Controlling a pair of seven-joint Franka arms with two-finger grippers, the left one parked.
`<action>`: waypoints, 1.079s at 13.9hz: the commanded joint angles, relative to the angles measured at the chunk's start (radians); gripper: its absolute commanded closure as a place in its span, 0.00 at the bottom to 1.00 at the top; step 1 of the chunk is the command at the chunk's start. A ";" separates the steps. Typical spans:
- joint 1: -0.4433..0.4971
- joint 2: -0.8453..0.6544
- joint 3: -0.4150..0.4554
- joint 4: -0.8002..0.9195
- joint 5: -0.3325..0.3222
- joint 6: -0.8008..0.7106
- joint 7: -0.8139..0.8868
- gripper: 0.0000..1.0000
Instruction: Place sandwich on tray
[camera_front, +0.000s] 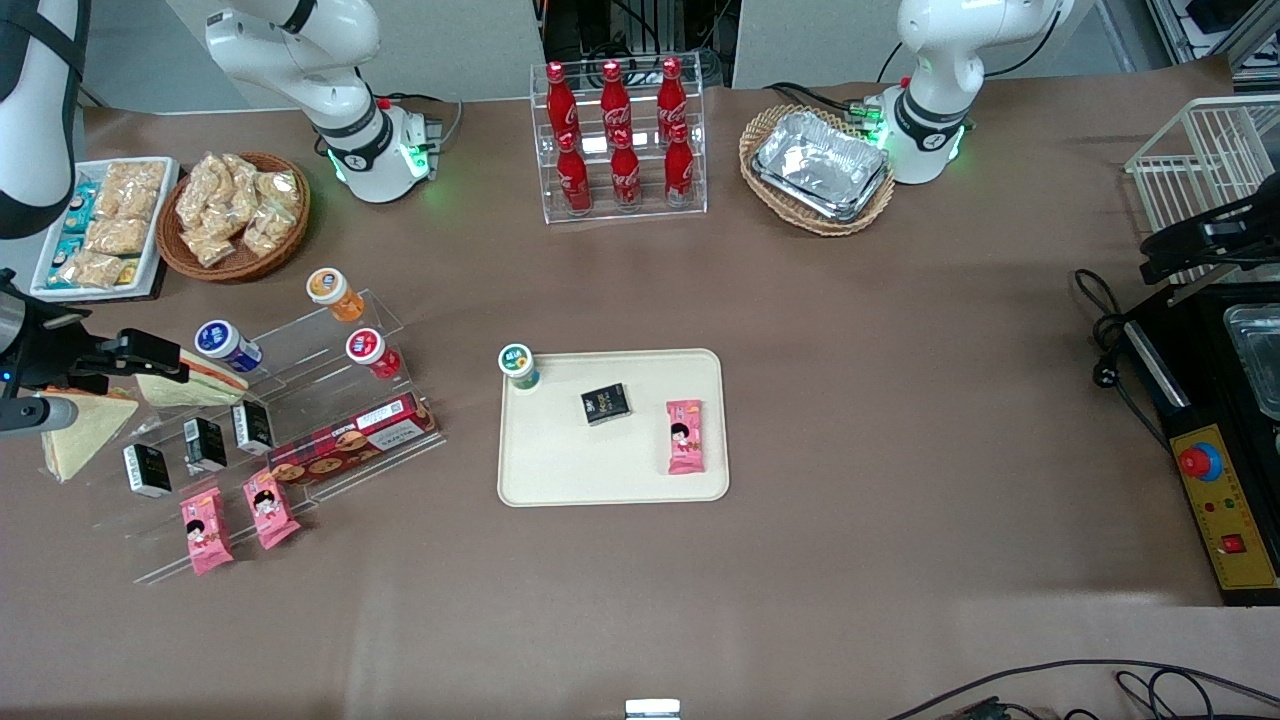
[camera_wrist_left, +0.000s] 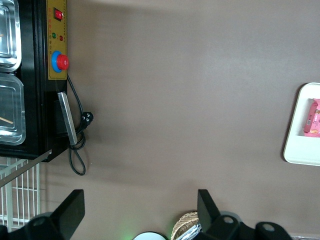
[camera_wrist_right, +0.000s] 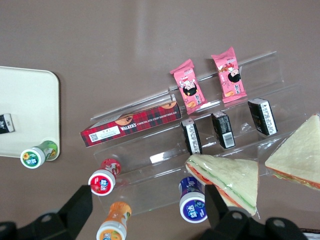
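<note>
Two wedge sandwiches lie at the working arm's end of the counter (camera_front: 800, 300): the sandwich (camera_wrist_right: 227, 177) on the clear stepped rack (camera_wrist_right: 260, 142), a second sandwich (camera_wrist_right: 297, 155) beside it. The end effector (camera_wrist_right: 145, 212) hovers above them, fingers spread open, empty. The tray (camera_front: 610, 470) carries three items: one bottle (camera_front: 519, 365), one black packet (camera_front: 606, 403), one pink packet (camera_front: 685, 436).

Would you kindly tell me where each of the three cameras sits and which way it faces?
Front view: high up, facing both arm bases, looking down on the table; the gripper hangs above the sandwich on the clear stand, toward the working arm's end.
Right wrist view: on the working arm, facing down at the sandwich; the fingers are spread.
Left wrist view: on the parked arm, facing down at bare table and a black machine.
Shared: all three show the tray.
</note>
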 joint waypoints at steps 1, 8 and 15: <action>0.008 -0.010 0.007 0.002 -0.023 0.000 0.009 0.00; -0.038 -0.010 -0.016 -0.004 -0.058 0.013 -0.028 0.00; -0.161 -0.017 -0.045 -0.004 -0.026 0.039 -0.034 0.00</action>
